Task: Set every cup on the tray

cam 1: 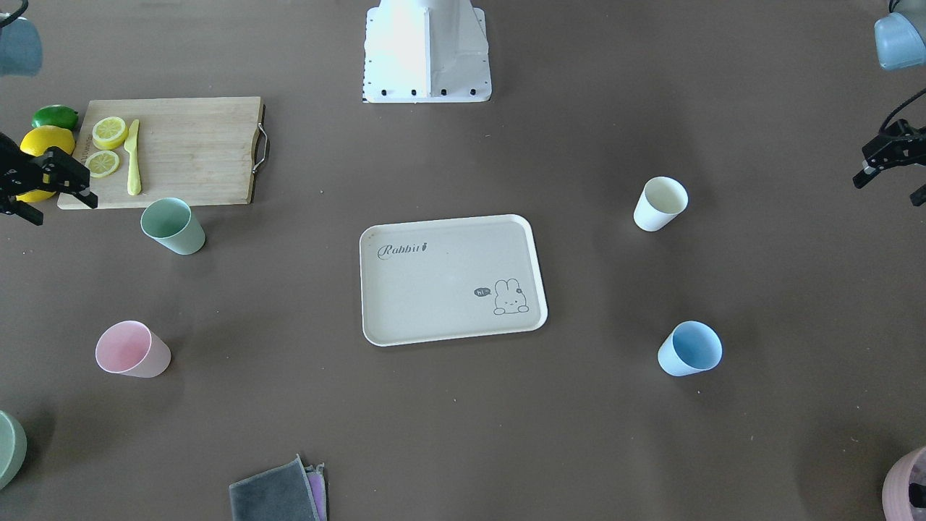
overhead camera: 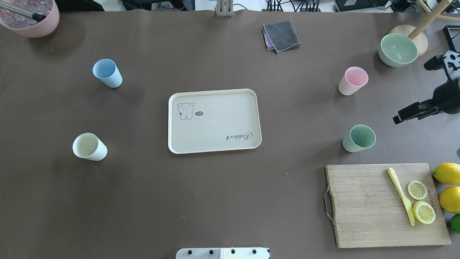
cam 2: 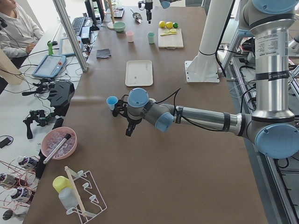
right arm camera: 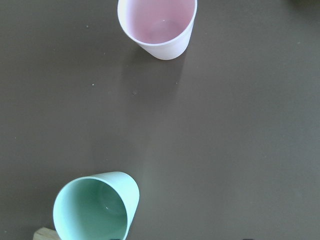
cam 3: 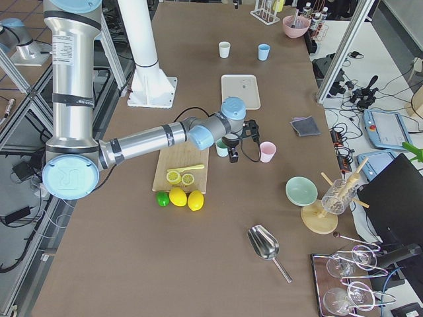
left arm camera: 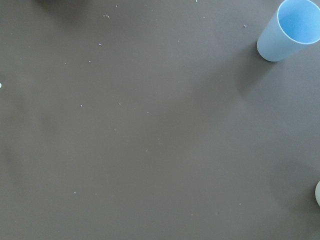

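Left claw (cam 1: 891, 187) and right claw (cam 1: 56, 208) hung released, empty. Tray (cam 1: 434, 282) sat central. Sage cup (cam 1: 173, 226), pink cup (cam 1: 132, 349), cream cup (cam 1: 660, 204) and blue cup (cam 1: 689, 349) stood well apart from its rim.

Four cups (overhead camera: 107, 73) (overhead camera: 90, 146) (overhead camera: 353, 81) (overhead camera: 359, 138): two near the right claw (cam 1: 64, 210), two near the left claw (cam 1: 887, 189). One tray (overhead camera: 219, 111), two whole lemons (overhead camera: 446, 173) (overhead camera: 451, 199).

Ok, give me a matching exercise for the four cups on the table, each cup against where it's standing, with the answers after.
Things:
1. green cup
2. pink cup
3. blue cup
4. white cup

Places:
A. nearest the pink bowl
B. just beyond the cutting board
C. nearest the green bowl
D. on the robot's left of the tray, on the side nearer the robot's base

Pairs: 1-B, 2-C, 3-A, 4-D
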Controlling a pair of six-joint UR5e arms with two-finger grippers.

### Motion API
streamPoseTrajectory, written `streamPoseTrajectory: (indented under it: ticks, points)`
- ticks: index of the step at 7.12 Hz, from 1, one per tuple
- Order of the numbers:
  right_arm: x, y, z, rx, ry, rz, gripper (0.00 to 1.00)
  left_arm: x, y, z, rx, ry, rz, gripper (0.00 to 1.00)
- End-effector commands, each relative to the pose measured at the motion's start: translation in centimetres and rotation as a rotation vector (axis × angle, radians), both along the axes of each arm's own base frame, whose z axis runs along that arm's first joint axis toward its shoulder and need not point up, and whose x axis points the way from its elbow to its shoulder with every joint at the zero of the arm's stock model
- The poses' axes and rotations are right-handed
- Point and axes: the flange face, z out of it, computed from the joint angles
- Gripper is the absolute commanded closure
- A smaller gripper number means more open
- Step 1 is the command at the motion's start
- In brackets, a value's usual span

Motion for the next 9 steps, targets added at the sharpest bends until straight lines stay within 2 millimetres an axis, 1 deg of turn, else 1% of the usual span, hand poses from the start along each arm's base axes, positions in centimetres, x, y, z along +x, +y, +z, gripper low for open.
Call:
streamPoseTrajectory:
  ticks: [1,2,3,4,5,6,7,8,9]
  points:
    - [-5.2,0.3,-0.5,-0.064,0.023,0.0,0.16,0.2,-0.1,0.0,-0.008,0.0,-0.001,0.02]
    - [-6.0,0.2,0.2,-0.077,0.032,-0.01,0.17,0.2,0.0,0.1,-0.011,0.0,-0.001,0.02]
    - [-6.7,-0.4,0.3,-0.082,0.031,-0.017,0.19,0.2,0.0,0.1,-0.01,0.0,-0.001,0.02]
    - [-7.5,-1.1,0.9,-0.093,0.037,-0.021,0.21,0.2,0.0,0.1,-0.013,0.001,-0.001,0.02]
    - [-8.5,-1.1,1.6,-0.104,0.046,-0.036,0.21,0.2,0.0,0.1,-0.013,0.002,0.0,0.02]
    - [-9.0,-0.9,1.4,-0.101,0.045,-0.045,0.27,0.2,0.0,0.0,-0.028,0.008,-0.01,0.02]
    - [-9.0,-0.7,1.1,-0.105,0.034,-0.055,0.86,0.2,-0.1,-0.1,-0.037,0.011,-0.018,0.02]
    - [-9.1,-0.7,1.2,-0.112,0.028,-0.061,1.0,0.3,-0.1,-0.2,-0.043,0.014,-0.022,0.02]
    - [-9.2,-0.6,0.8,-0.107,0.022,-0.065,1.0,1.2,0.0,-0.6,-0.102,0.032,-0.054,0.02]
